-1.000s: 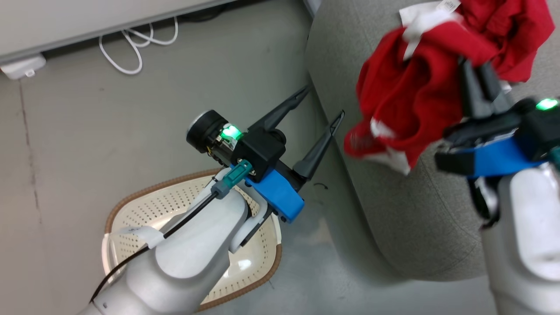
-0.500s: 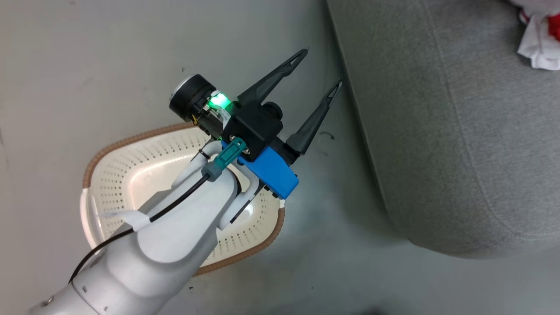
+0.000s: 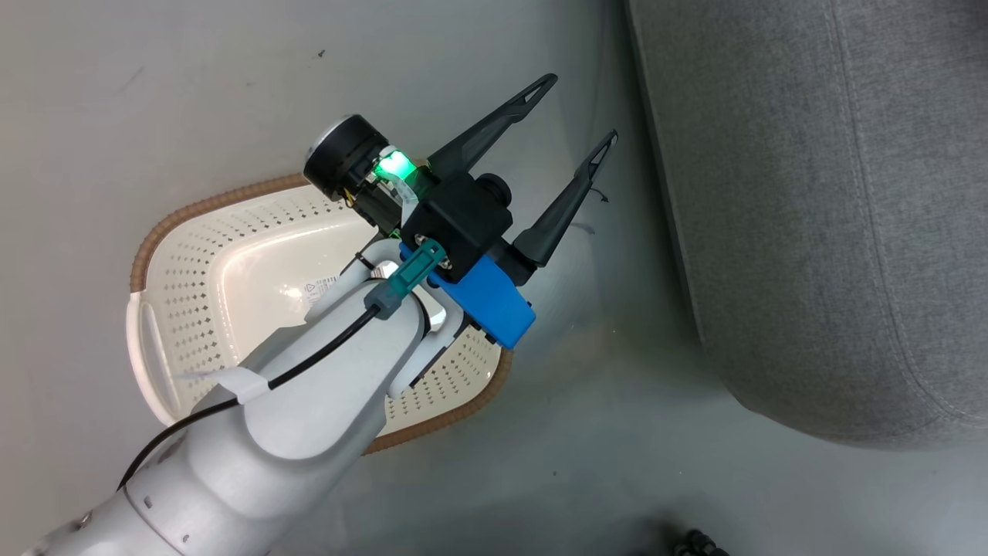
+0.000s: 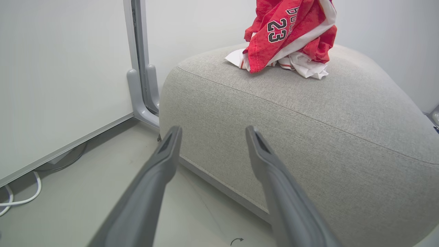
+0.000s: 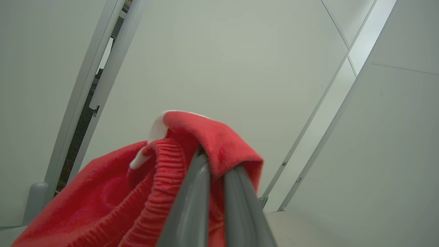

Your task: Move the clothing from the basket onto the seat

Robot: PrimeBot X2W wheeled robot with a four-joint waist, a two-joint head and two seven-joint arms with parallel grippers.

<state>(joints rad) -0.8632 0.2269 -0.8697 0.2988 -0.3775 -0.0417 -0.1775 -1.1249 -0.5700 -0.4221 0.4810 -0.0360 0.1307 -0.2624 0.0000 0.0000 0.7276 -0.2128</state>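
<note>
Clothing (image 4: 288,34), the red 23 jersey bundle, hangs from the right gripper (image 5: 217,163), clamped on its top, lower folds touching the sofa seat (image 4: 308,113) beneath; left gripper (image 3: 580,106) gapes empty, well apart, near the basket (image 3: 177,309).

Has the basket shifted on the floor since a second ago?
No. The camera moved, not the basket: it sits as before, left of the seat, with the small dark floor mark between them.

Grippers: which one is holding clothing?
The right gripper, shut on the red clothing. The left gripper is open and empty.
</note>
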